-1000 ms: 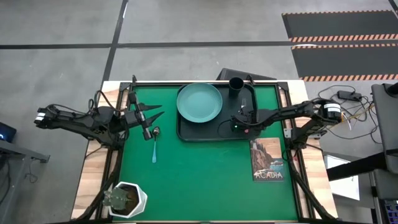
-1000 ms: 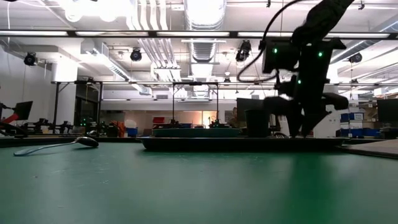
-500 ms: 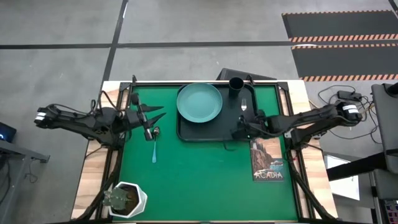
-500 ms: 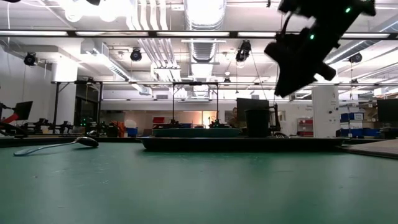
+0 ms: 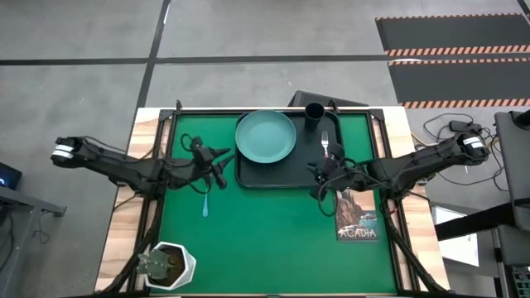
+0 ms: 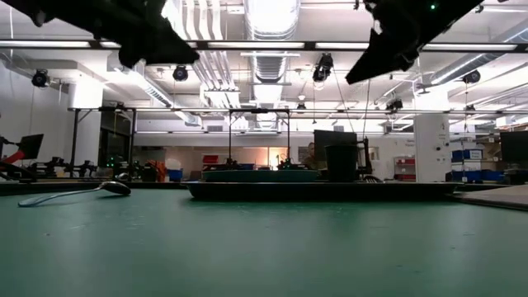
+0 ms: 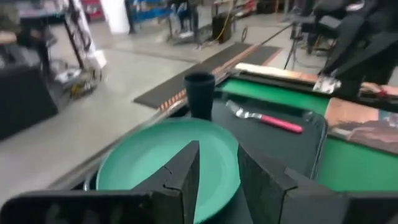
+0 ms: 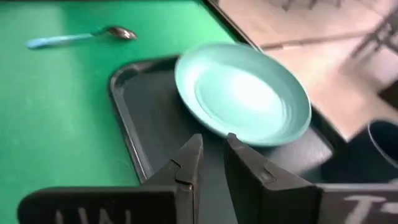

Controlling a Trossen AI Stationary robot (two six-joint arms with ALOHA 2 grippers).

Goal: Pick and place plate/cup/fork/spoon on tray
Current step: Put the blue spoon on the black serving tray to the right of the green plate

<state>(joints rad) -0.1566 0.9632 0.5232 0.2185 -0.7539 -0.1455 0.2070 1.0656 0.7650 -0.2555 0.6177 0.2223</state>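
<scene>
The black tray (image 5: 308,172) lies at the table's far middle. On it rest the teal plate (image 5: 266,136), the black cup (image 5: 315,112) at its far right corner, and the pink-handled fork (image 5: 325,143), which also shows in the left wrist view (image 7: 266,117). The blue-handled spoon (image 5: 204,201) lies on the green mat left of the tray, and shows in the right wrist view (image 8: 78,37). My left gripper (image 5: 220,165) hangs above the spoon's bowl end, open a little and empty. My right gripper (image 5: 320,184) hangs above the tray's near right edge, open a little and empty.
The "ACADIA" picture book (image 5: 357,217) lies near the tray's near right corner, under my right arm. A white hexagonal pot with a plant (image 5: 170,265) stands at the near left corner. Bare green mat (image 5: 273,240) lies between them.
My right gripper has risen off the tray and drawn back toward the table's near edge, leaving the fork lying on the tray beside the plate. My left gripper has moved right toward the tray, over the spoon's bowl end. The spoon has stayed where it was.
</scene>
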